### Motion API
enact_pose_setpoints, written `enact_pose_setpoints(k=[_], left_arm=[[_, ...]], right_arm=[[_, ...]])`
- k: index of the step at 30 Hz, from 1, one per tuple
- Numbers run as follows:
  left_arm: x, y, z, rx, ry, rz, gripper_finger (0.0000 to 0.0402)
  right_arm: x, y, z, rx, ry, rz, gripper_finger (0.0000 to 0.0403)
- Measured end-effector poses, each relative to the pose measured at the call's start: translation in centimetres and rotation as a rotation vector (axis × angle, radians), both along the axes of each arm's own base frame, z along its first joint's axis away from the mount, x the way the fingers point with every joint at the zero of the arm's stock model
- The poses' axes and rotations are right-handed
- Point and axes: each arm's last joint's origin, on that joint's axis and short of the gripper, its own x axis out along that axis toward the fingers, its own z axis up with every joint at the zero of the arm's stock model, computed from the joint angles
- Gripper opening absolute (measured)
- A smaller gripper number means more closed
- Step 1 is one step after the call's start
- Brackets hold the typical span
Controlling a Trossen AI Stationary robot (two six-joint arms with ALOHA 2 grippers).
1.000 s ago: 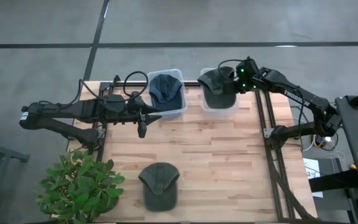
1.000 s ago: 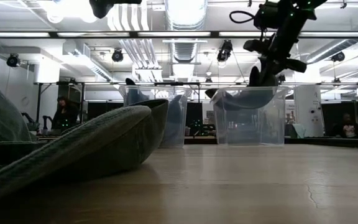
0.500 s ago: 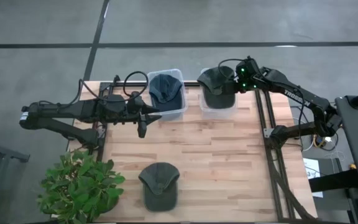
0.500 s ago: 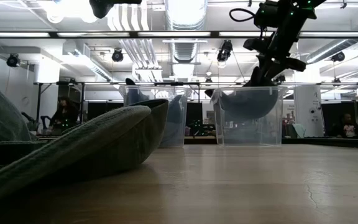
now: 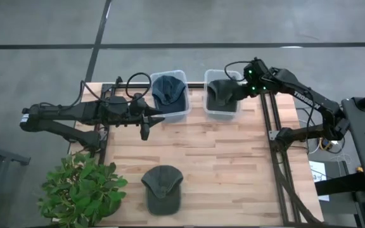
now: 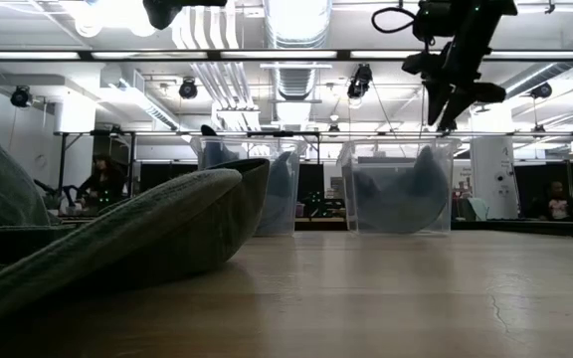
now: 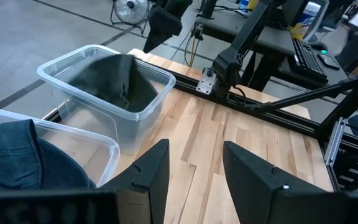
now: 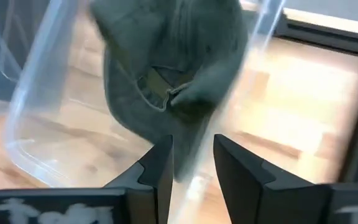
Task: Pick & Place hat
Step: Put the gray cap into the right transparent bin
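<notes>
A dark green hat [image 5: 222, 94] lies crumpled inside the right clear bin [image 5: 208, 76], also seen in the low view [image 6: 406, 189] and the right wrist view [image 8: 166, 68]. My right gripper [image 5: 239, 85] [image 6: 444, 111] [image 8: 191, 155] hovers open just above that bin, touching nothing. A blue hat [image 5: 168, 90] fills the left clear bin [image 5: 184, 111]. Another green hat [image 5: 162, 188] rests flat on the table near its near edge, large in the low view [image 6: 117, 249]. My left gripper [image 5: 146, 131] [image 7: 194, 162] waits open above the table in front of the left bin.
A potted plant [image 5: 81, 190] stands at the table's near left corner. Black frame rails [image 5: 274, 136] run along the right side. Bare wooden table [image 5: 220, 164] lies between the bins and the near hat.
My right gripper has let go of the dark green hat and risen a little. The hat, which hung draped over the right bin's rim, has dropped down inside the bin.
</notes>
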Motion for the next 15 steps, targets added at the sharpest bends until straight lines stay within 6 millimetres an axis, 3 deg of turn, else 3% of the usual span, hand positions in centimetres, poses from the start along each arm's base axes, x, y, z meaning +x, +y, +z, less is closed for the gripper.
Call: enact_pose_setpoints(k=[7, 15], left_arm=[[0.0, 0.0, 0.0, 0.000, 0.000, -0.001, 0.0142], [0.0, -0.4, 0.0, -0.047, -0.001, -0.113, 0.0142]], right_arm=[[-0.3, 0.2, 2.2, -0.078, 0.030, 0.010, 0.0101], [-0.2, 3.1, 6.3, -0.259, -0.015, 0.280, 0.0101]])
